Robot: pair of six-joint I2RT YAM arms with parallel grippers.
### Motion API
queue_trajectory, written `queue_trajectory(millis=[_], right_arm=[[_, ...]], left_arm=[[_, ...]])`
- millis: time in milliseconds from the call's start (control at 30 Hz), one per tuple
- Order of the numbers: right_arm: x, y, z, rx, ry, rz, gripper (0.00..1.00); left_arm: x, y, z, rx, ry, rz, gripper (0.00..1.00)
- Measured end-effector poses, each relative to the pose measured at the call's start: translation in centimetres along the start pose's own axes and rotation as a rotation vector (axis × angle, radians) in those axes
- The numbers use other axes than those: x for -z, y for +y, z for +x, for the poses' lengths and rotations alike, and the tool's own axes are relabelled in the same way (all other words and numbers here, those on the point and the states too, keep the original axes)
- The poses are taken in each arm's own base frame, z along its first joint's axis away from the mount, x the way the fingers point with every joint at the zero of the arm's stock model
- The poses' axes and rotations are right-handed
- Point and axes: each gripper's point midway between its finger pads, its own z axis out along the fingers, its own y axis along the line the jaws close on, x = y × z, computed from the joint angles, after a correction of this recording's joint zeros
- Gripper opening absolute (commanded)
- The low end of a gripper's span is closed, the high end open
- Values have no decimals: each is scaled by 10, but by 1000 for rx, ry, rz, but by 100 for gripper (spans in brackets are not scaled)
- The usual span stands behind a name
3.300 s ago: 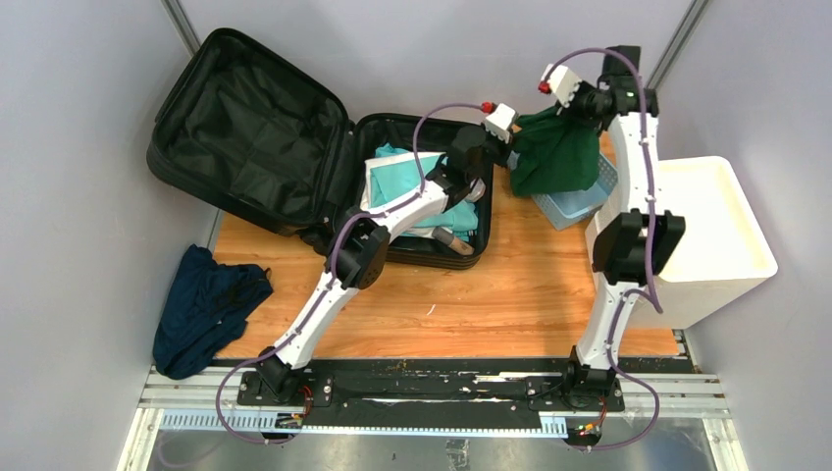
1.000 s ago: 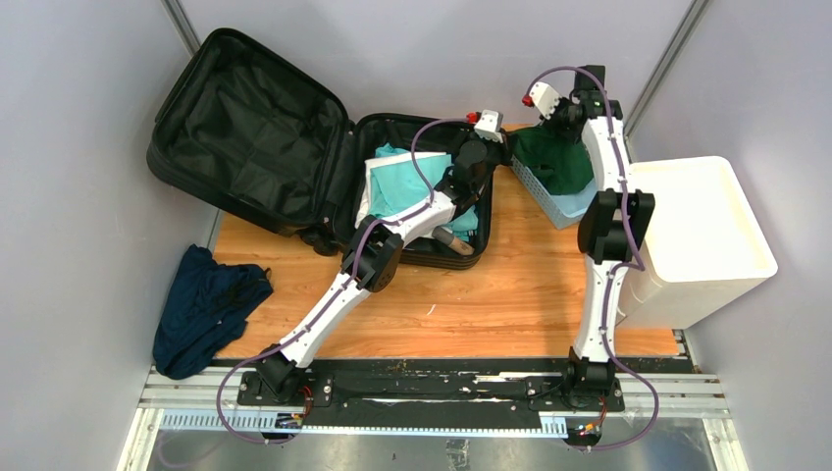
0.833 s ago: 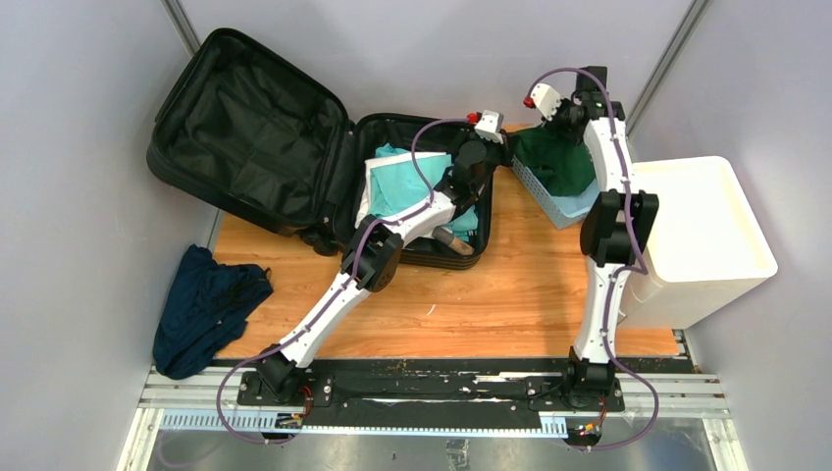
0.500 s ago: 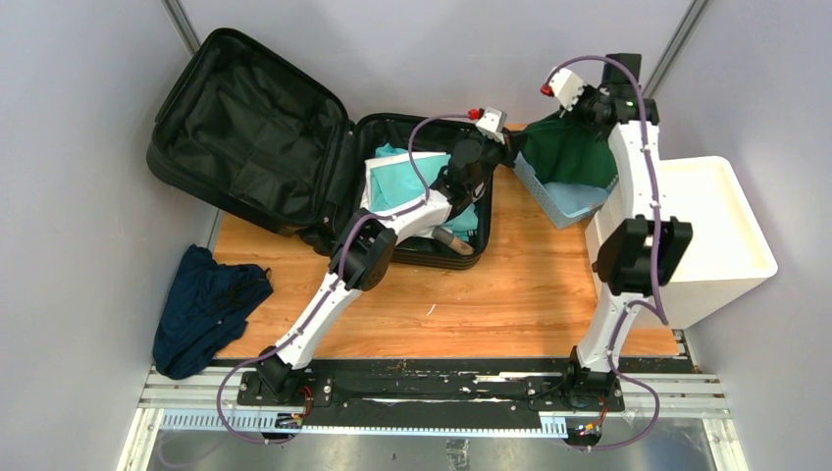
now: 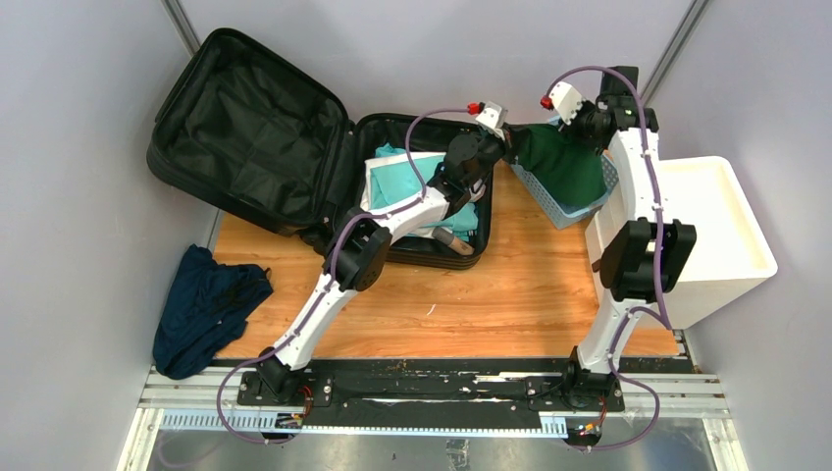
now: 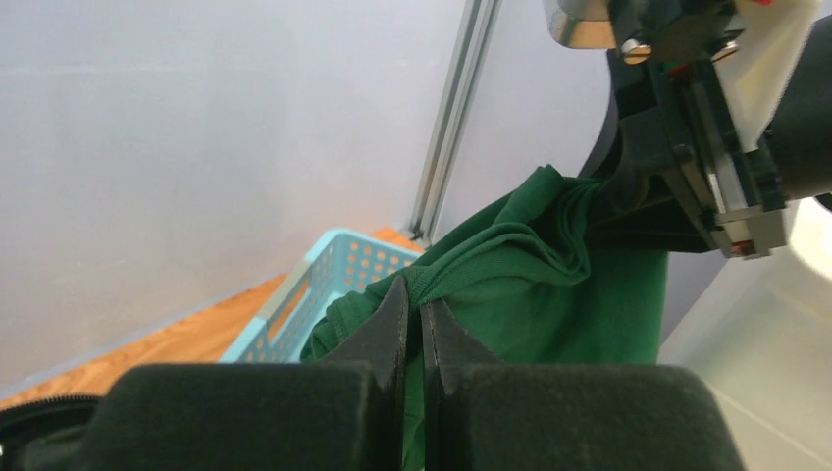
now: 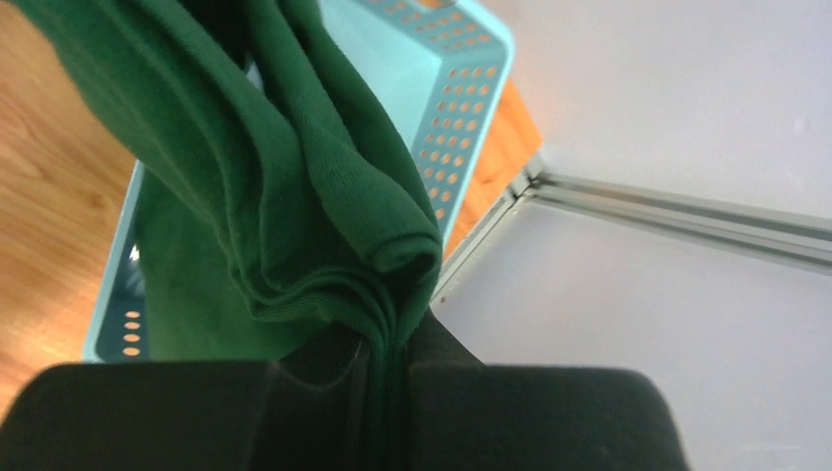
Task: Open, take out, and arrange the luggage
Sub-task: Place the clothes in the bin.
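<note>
**A:** Where is the luggage [image 5: 245, 128]?

**B:** At the far left of the table [image 5: 510, 294], lying open. Its lid is thrown back toward the far-left corner with the black lining bare. The base half beside it has teal clothes [image 5: 402, 182] in it.

**A:** And the arms?

**B:** Both hold one green garment [image 5: 561, 162] above the blue basket [image 5: 569, 214], just right of the luggage. The left gripper [image 6: 414, 304] has its fingers pressed almost together on a thin fold at one edge. The right gripper [image 7: 388, 358] is clamped on a thick bunch of folds.

**A:** Why two holds?

**B:** My guess is that they want to stretch the cloth between them. Then it would go into the basket flat rather than in a heap.

**A:** What does each view add?

**B:** The overhead view gives the layout. The basket sits between the luggage and the white drawer unit [image 5: 716, 235] on the right. A dark blue garment [image 5: 206, 304] lies at the near-left edge, partly off the table. But the fingers are too small to read from up there.

The left wrist view shows the thin pinch, with the right gripper opposite and the cloth running between them. The right wrist view shows the bunched grip and the cloth hanging down inside the basket. I cannot tell whether it touches the bottom.
</note>
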Motion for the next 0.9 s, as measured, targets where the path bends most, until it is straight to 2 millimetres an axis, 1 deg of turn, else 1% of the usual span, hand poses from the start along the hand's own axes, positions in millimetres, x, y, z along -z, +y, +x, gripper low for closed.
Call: queue_trajectory(millis=[33, 100, 167, 200, 367, 500, 633, 767, 800, 833, 867, 900], right_arm=[[-4, 5, 5, -5, 13, -14, 0], [-7, 13, 13, -12, 35, -39, 0], [-7, 16, 17, -16, 49, -45, 0], [-7, 15, 18, -17, 52, -43, 0], [-8, 14, 19, -56, 60, -35, 0], [-10, 17, 14, -118, 38, -45, 0], [-8, 21, 4, -208, -15, -69, 0], [-1, 15, -16, -310, -99, -85, 0], [0, 13, -21, -332, -116, -87, 0], [-1, 12, -24, -354, -131, -89, 0], [-2, 11, -27, -374, -141, -94, 0], [-5, 11, -27, -400, -147, -101, 0]], left_arm=[[1, 3, 10, 0, 19, -3, 3], [3, 6, 22, 0, 41, -7, 6], [4, 10, 30, 2, 58, -13, 6], [3, 10, 31, 2, 58, -15, 6], [-5, 11, 24, 2, 23, -22, 6], [-6, 19, 26, -8, 15, -59, 5], [-10, 29, 23, -21, -15, -103, 5], [-15, 44, 11, -39, -66, -165, 6], [-16, 48, 7, -42, -80, -181, 7], [-17, 51, 4, -43, -94, -193, 11], [-18, 54, 1, -43, -105, -204, 15], [-18, 57, -1, -42, -114, -213, 21]])
